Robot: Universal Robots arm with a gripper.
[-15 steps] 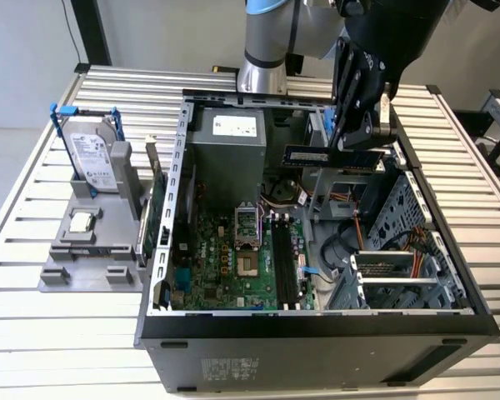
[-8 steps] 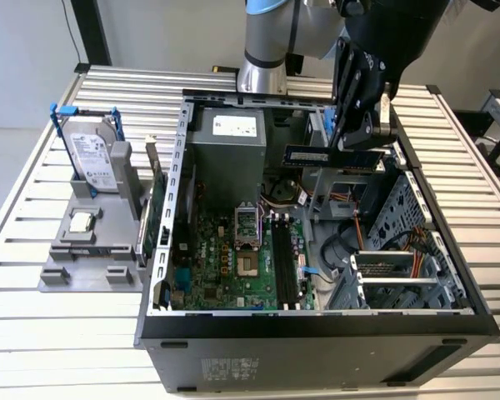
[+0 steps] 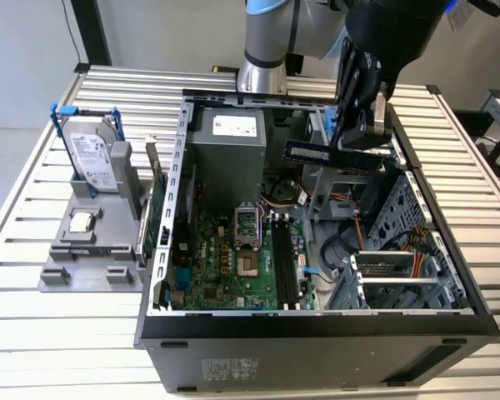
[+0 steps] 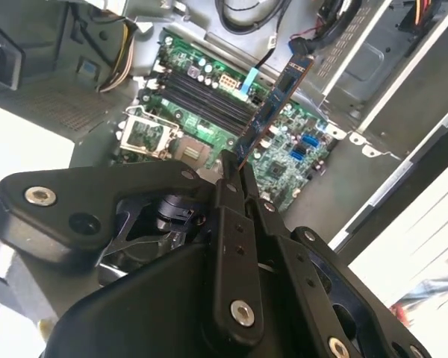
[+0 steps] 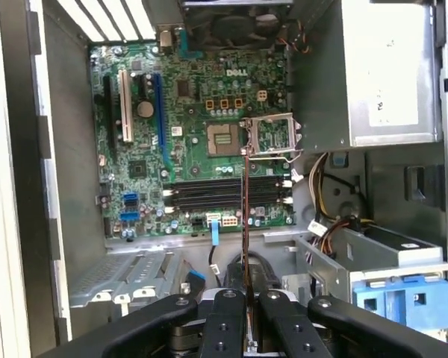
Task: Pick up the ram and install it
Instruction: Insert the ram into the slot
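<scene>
Gripper (image 3: 360, 143) clamped on the ram (image 3: 317, 153) — held above the open computer case (image 3: 317, 354), memory slots (image 5: 224, 195) below in the first wrist view — on a slatted metal table (image 3: 25, 325), pale wall (image 3: 167, 33) behind

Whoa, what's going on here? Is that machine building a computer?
A robot arm's gripper is shut on the ram, a thin memory stick, holding it in the air above an open computer case. The stick is not installed yet: the long black slots on the motherboard below are empty. A hard drive stands in a grey holder outside the case, at the exterior view's left.
</scene>
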